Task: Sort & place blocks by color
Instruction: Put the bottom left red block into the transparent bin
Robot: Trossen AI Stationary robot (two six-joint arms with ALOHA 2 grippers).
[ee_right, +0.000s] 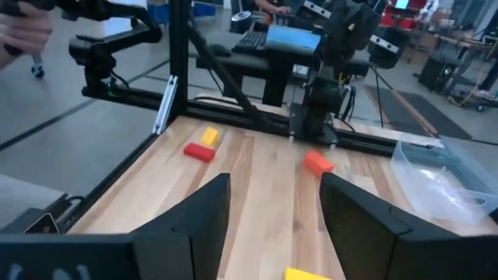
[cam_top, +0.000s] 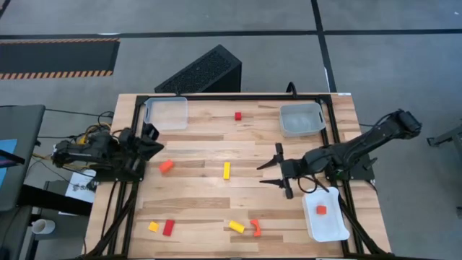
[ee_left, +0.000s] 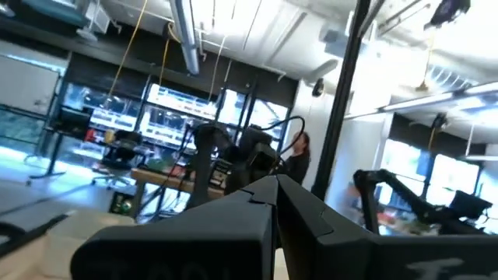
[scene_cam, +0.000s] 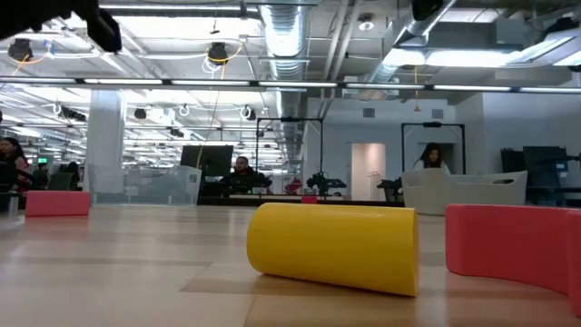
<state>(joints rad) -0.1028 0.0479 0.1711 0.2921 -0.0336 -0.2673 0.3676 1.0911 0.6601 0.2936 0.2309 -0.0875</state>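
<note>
My right end effector (cam_top: 276,172) hangs over the middle of the tabletop (cam_top: 202,209), fingers spread apart, nothing between them. Straight ahead of the fingertips, a short reach off, lies the yellow bar (cam_top: 227,170), its long axis running across my line of approach, so a forward slide should put one finger at each short end. My right arm is clearly the nearer one to it. Beyond the bar sits the orange block (cam_top: 166,166), just in front of my left end effector (cam_top: 153,141), which is moving at the far edge, fingers pressed together and empty. Beside my right arm, one orange cube (cam_top: 321,209) already rests in the near tray (cam_top: 328,227).

The overhead view gives me the whole layout. My right wrist view catches the orange block (ee_right: 317,162) plus a red (ee_right: 199,152) and yellow (ee_right: 209,137) pair. The low view fills with a yellow block (scene_cam: 332,247) and a red one (scene_cam: 513,244) up close.
</note>
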